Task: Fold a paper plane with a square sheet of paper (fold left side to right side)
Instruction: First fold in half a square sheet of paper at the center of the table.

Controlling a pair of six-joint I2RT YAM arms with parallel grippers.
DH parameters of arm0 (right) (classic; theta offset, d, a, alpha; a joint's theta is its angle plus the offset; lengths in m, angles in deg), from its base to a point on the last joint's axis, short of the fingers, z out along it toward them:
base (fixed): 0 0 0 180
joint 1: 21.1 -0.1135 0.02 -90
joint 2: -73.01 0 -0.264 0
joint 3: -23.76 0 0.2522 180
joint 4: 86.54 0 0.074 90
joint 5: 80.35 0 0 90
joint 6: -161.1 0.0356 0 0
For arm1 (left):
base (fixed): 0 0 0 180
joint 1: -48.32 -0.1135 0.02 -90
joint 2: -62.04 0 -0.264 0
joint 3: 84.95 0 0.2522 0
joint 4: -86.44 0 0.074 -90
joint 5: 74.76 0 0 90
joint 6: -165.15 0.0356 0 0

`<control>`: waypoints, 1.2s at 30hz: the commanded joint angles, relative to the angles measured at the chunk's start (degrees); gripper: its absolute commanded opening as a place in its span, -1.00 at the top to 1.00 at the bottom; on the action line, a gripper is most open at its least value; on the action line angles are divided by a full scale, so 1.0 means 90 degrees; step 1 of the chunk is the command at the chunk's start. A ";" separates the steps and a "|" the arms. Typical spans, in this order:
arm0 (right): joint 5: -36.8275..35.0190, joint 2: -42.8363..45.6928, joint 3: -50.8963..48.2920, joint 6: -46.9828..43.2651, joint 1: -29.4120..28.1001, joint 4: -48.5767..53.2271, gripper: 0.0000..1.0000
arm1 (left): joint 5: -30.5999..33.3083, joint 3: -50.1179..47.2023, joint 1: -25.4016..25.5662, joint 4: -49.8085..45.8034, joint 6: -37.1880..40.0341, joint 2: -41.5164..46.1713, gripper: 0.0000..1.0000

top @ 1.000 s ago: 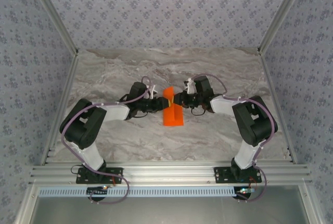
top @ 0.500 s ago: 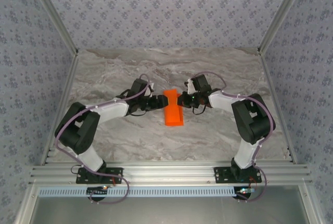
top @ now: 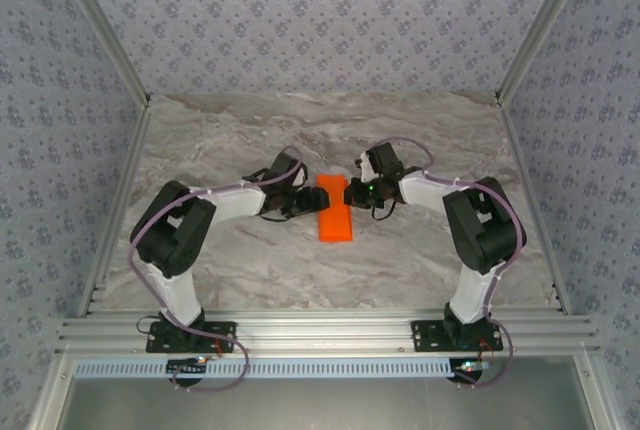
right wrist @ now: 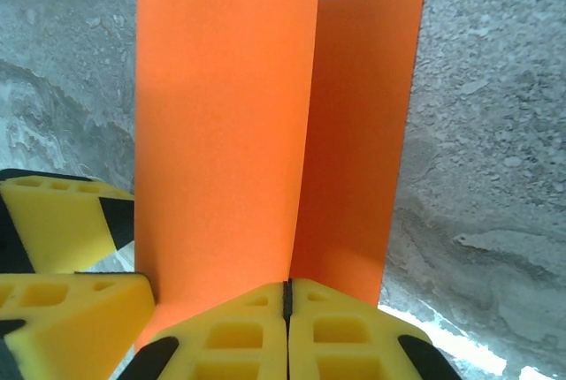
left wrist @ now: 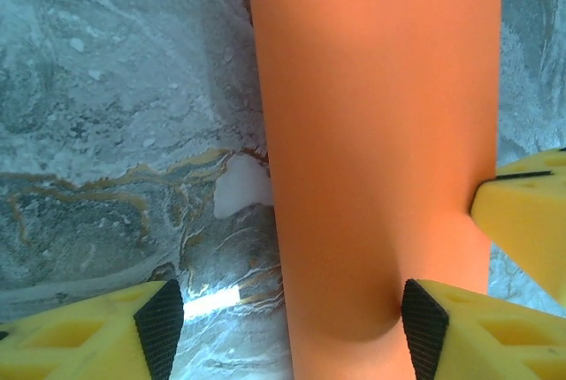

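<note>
Reaching inward low over the bench [top: 450, 130], our left gripper [top: 303, 200] is spread while our right gripper [right wrist: 287, 296] pinches smooth half-folded orange paper [top: 336, 218].

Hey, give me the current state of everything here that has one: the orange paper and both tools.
square sheet of paper: folded in half into a narrow rectangle, lying on the table, top layer curling up a little.
left tool: open, one finger over the paper, the other over bare table.
right tool: shut, tips at the paper's edge.
</note>
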 commanded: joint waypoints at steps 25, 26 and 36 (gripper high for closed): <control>-0.1272 0.1846 -0.0333 -0.0431 0.0018 0.1099 0.18 | 0.0382 0.0909 0.0374 -0.1088 0.0029 -0.0973 -0.35; -0.1294 0.1887 -0.0352 -0.0458 0.0022 0.1145 0.18 | 0.0403 0.0947 0.0395 -0.1134 0.0052 -0.1006 -0.35; -0.1296 0.2013 -0.0596 -0.0474 0.0018 0.1163 0.16 | 0.0583 0.1258 0.0497 -0.1582 0.0272 -0.1215 -0.38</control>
